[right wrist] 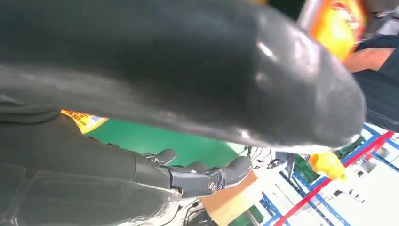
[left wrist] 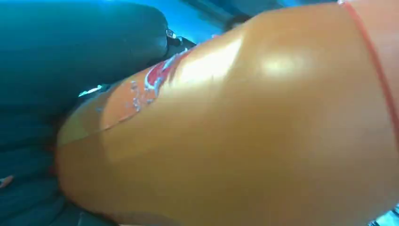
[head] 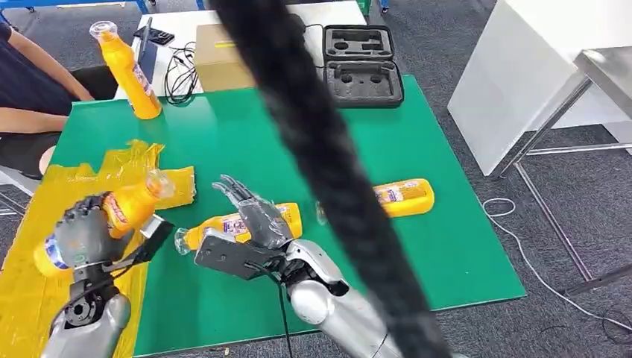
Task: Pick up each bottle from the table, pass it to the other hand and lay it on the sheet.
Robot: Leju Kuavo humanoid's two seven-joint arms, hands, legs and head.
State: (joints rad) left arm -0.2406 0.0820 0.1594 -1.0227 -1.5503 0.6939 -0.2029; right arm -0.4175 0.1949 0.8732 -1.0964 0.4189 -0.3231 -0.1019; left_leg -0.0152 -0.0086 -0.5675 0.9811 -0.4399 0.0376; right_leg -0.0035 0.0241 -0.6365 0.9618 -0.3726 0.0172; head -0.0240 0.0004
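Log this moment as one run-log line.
left robot hand: holds orange bottle over yellow sheet | right robot hand: open, above lying bottle | two more bottles on green mat

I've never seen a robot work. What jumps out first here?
The left hand grips an orange bottle above the yellow sheet. On the green table, the open right hand reaches over a lying bottle. A thick black cable crosses the head view.

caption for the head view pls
Left hand grips an orange bottle over the yellow sheet; right hand open.
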